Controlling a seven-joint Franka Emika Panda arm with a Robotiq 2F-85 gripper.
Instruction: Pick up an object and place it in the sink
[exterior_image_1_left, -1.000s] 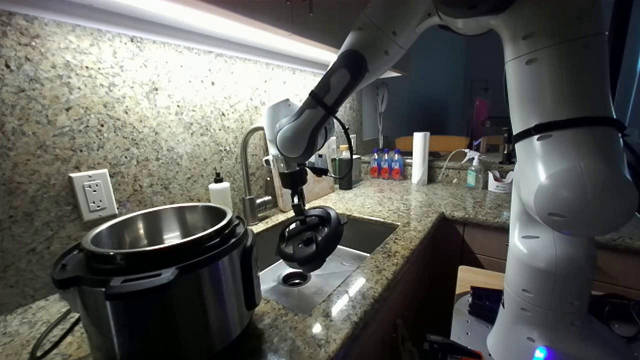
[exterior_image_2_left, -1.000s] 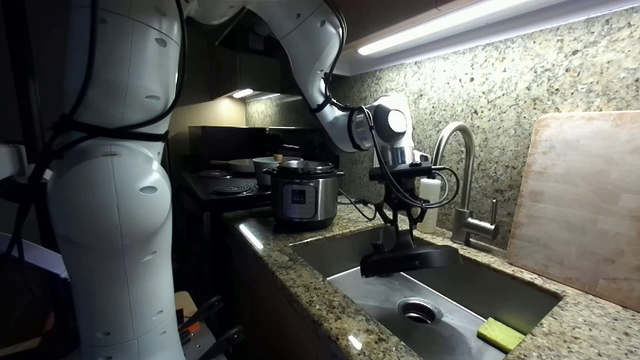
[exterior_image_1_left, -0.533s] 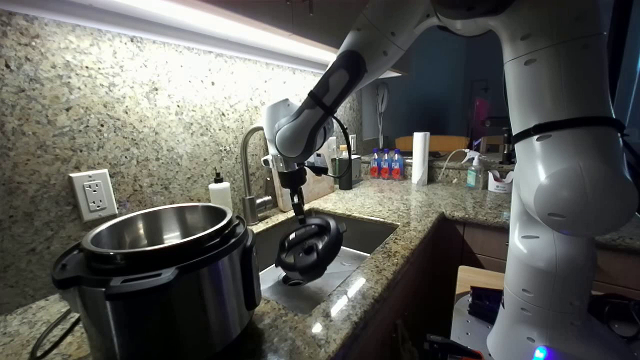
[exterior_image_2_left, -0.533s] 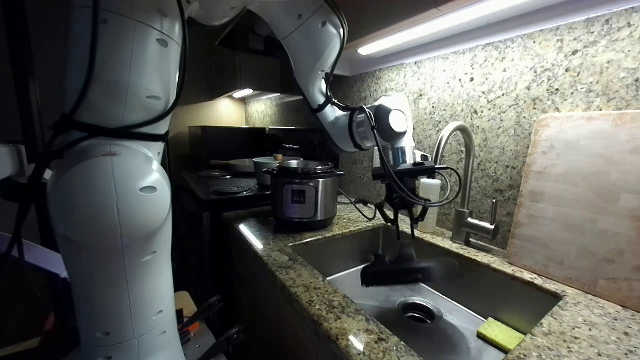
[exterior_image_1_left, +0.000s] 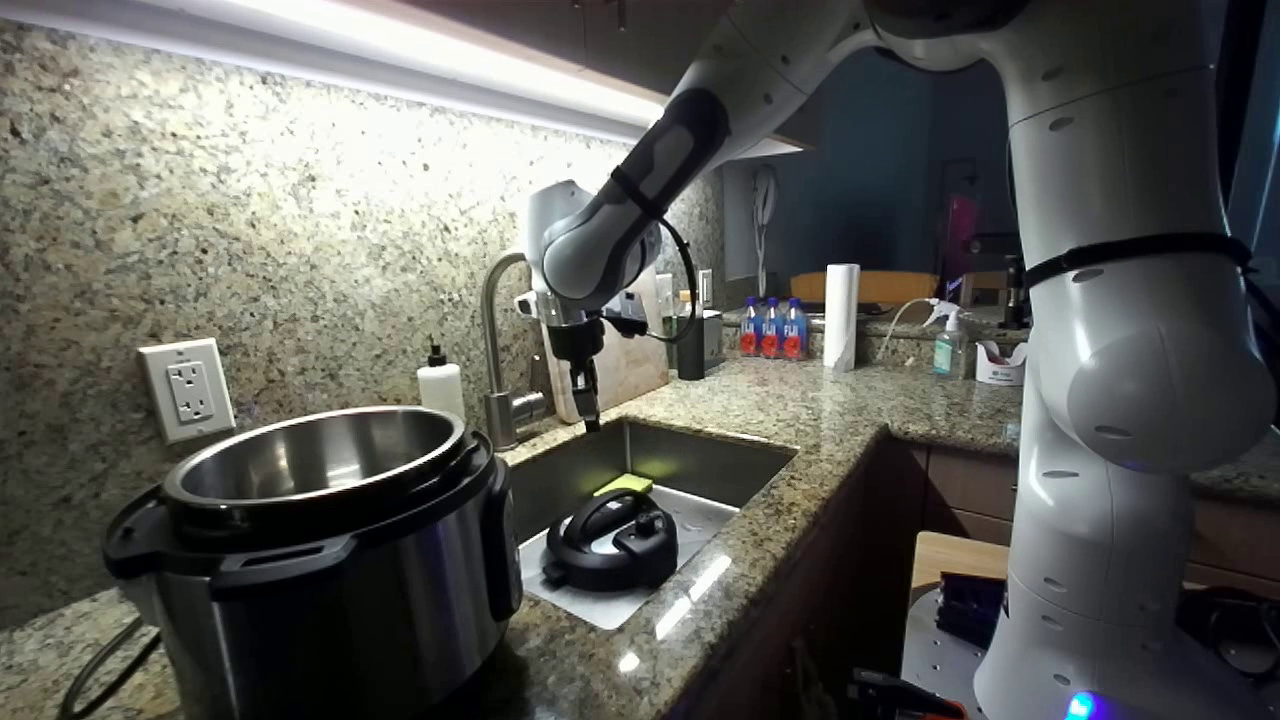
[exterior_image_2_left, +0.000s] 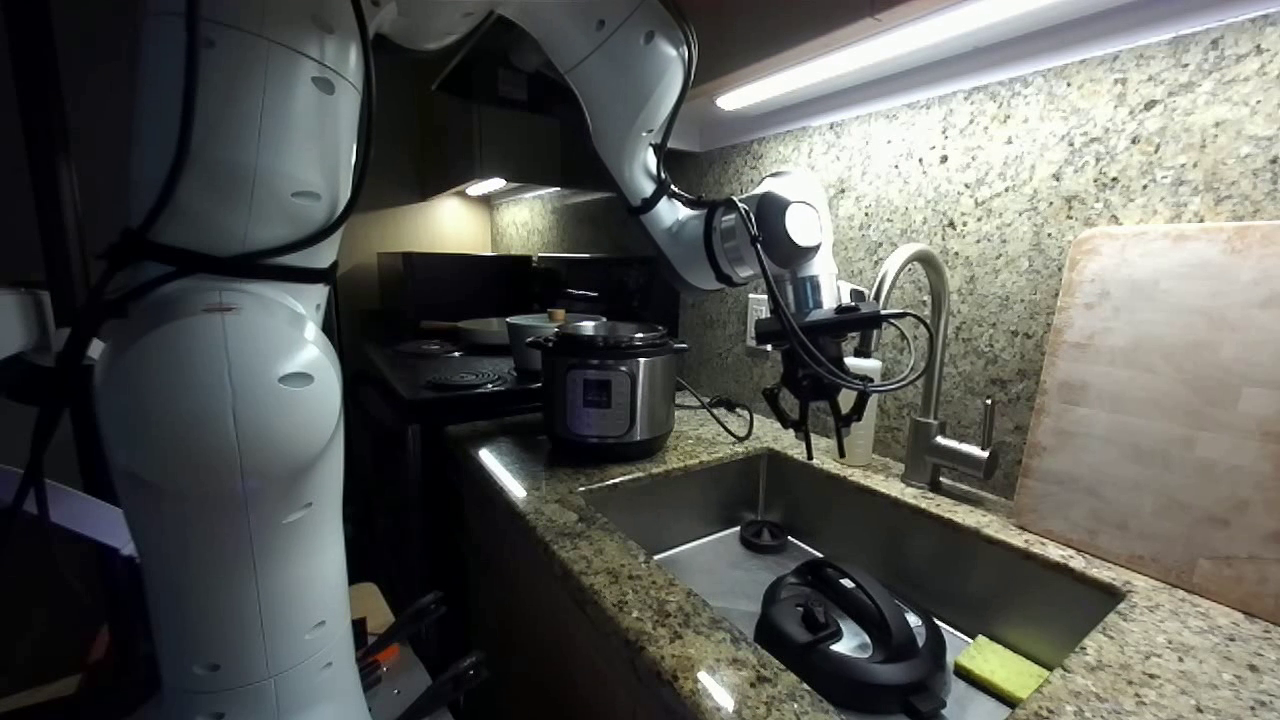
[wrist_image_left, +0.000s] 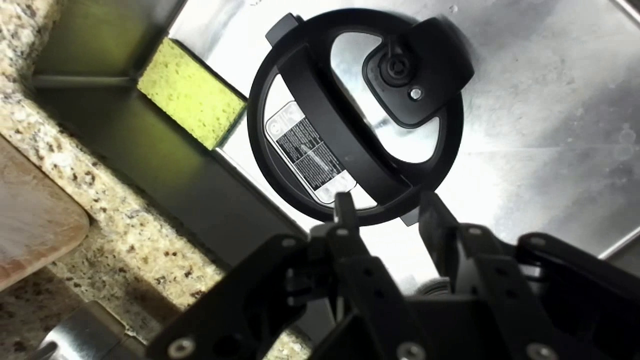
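Arm (exterior_image_1_left: 1120, 340) is being regarded as the main hazard, since only a retreat is apparently being called for. Any dip is being judged risky for the sink (exterior_image_2_left: 950, 565), whose walls could be scraped. The faucet (exterior_image_1_left: 492, 350) is standing near the arm's end and could be knocked by a sideways swing. The lid (wrist_image_left: 340, 127) is being borne top side up by the sink's bottom; sliding could be caused by a bump. The sponge (wrist_image_left: 192, 95), lying just beside it, could then be shoved. The fingers (wrist_image_left: 437, 227) are hanging parted, higher than the lid, nothing being gripped.
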